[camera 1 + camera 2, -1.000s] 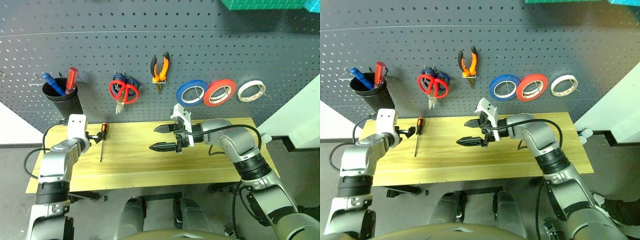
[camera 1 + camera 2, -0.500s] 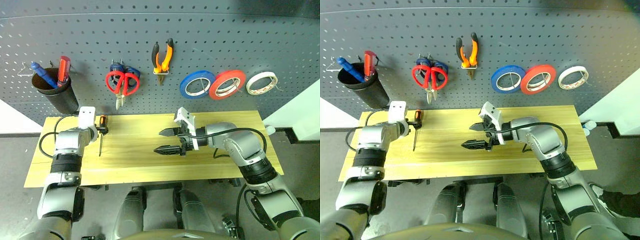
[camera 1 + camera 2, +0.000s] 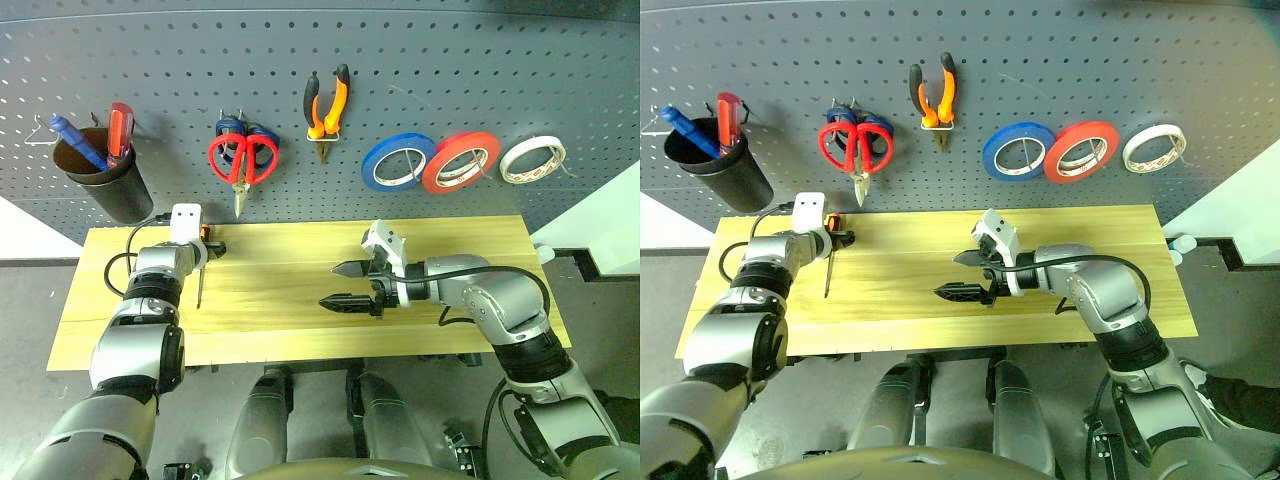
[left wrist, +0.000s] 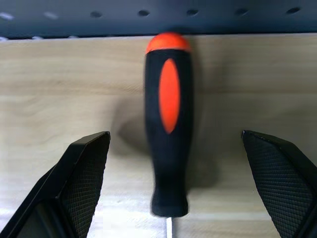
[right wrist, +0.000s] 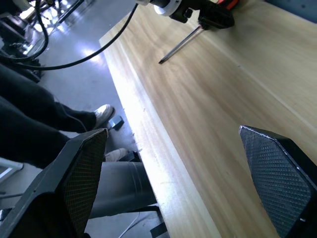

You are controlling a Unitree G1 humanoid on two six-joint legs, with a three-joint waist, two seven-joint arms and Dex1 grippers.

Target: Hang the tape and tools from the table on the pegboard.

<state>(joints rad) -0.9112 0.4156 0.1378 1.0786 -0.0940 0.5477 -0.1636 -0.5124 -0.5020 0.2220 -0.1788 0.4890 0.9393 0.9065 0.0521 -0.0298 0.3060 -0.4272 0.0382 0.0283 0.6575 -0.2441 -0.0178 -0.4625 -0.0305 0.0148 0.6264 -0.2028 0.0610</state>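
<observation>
A slim screwdriver (image 4: 168, 124) with an orange-and-black handle lies on the light wooden table (image 3: 300, 320) near its left back corner, handle toward the pegboard (image 3: 450, 60). My left gripper (image 3: 208, 246) is open, one finger on each side of the handle, neither touching it. My right gripper (image 3: 329, 285) hovers open over the middle of the table, pointing left, with nothing in it. On the pegboard hang red-handled scissors (image 3: 243, 160), orange-and-black pliers (image 3: 327, 105), and blue tape (image 3: 397, 162), red tape (image 3: 459, 162) and white tape (image 3: 531, 160).
A black cup (image 3: 105, 185) on the pegboard's left holds a blue-handled and a red-handled screwdriver. Blue-handled scissors (image 3: 233, 130) hang behind the red ones. A person's shoe (image 5: 104, 116) stands on the floor past the table's front edge.
The camera has tilted down. My left gripper has moved down and to the right from beside the screwdriver, and its open fingers now straddle the handle. The right gripper stays open over the table's middle.
</observation>
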